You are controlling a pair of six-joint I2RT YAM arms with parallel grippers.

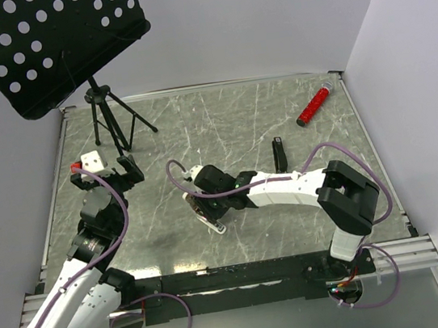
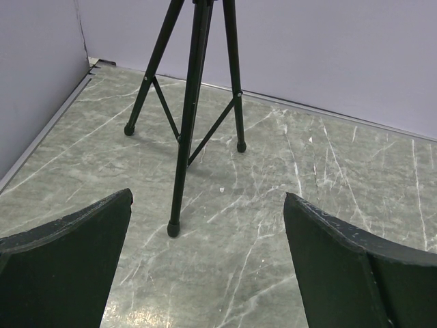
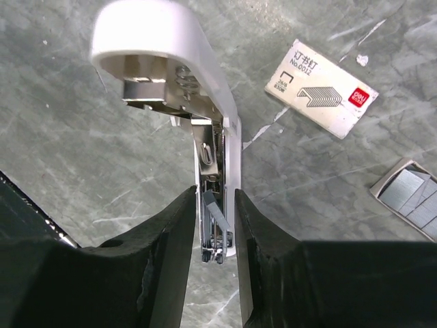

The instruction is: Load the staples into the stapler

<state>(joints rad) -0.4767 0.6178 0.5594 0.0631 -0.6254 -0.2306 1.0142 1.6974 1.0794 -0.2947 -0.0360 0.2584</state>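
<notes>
Clamping your right jaws on the base of the open white stapler (image 3: 171, 41) holds it in place, centre frame; left jaws stand apart, idle.

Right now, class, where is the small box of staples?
In the right wrist view the box lies flat at upper right, right of the white stapler and above the tray of staples.

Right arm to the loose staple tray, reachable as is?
Probably yes, once freed. The staple tray lies close beside the white stapler, with nothing between them. But the right gripper is clamped on that stapler's base, so it must let go first.
</notes>
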